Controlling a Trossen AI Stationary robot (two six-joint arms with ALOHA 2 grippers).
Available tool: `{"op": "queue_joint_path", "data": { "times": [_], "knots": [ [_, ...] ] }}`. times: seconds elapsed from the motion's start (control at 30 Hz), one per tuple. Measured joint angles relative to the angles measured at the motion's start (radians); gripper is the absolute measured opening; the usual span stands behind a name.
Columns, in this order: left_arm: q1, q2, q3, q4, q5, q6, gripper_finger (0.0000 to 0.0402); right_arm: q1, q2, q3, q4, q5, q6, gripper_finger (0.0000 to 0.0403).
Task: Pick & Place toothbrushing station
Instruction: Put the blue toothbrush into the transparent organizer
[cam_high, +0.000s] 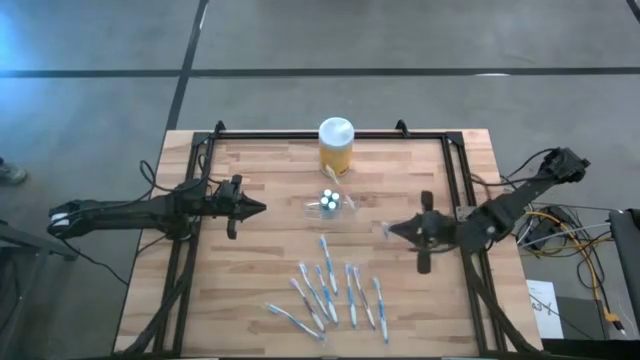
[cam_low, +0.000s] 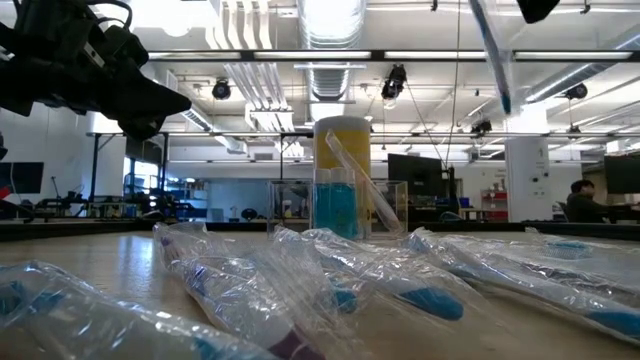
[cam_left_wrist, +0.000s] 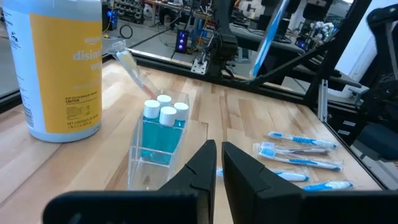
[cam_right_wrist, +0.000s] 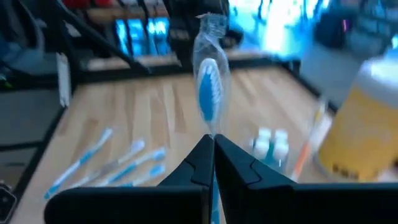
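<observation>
The clear plastic holder (cam_high: 330, 205) stands mid-table with four white-capped round pieces (cam_left_wrist: 165, 112) in it. A slim clear-wrapped piece (cam_left_wrist: 127, 62) leans out of the holder toward the jar. Several blue-and-white toothbrushes (cam_high: 330, 295) in clear wrappers lie flat on the near part of the table. My right gripper (cam_high: 392, 230), right of the holder and raised, is shut on one wrapped toothbrush (cam_right_wrist: 208, 93). My left gripper (cam_high: 255, 208) waits shut, left of the holder, holding nothing. My right gripper pinches the toothbrush's handle (cam_right_wrist: 211, 138) between its two fingers. The wrapped blue-and-white end sticks out beyond the fingertips. The fingers point toward the table's left side, slightly downward. The brush is lifted clear of the table and shows slanted high in the low view (cam_low: 492, 55).
A yellow jar with a white lid (cam_high: 336, 145) stands just beyond the holder at the far edge. A black frame (cam_high: 455, 170) runs along the table's sides and far edge. Bare wood lies between the holder and the brushes on the table.
</observation>
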Motion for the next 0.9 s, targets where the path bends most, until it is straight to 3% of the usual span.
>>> {"op": "queue_joint_path", "data": {
  "times": [0.43,0.9],
  "knots": [
    [0.0,0.0,0.0,0.0,0.0,0.0,0.003,0.001,-0.382,-0.436,0.611,-0.086,-0.416,0.0008],
    [0.0,0.0,0.0,0.0,0.0,0.0,0.003,-0.003,-0.789,-0.686,0.639,-0.081,-0.504,0.0008]
  ]
}}
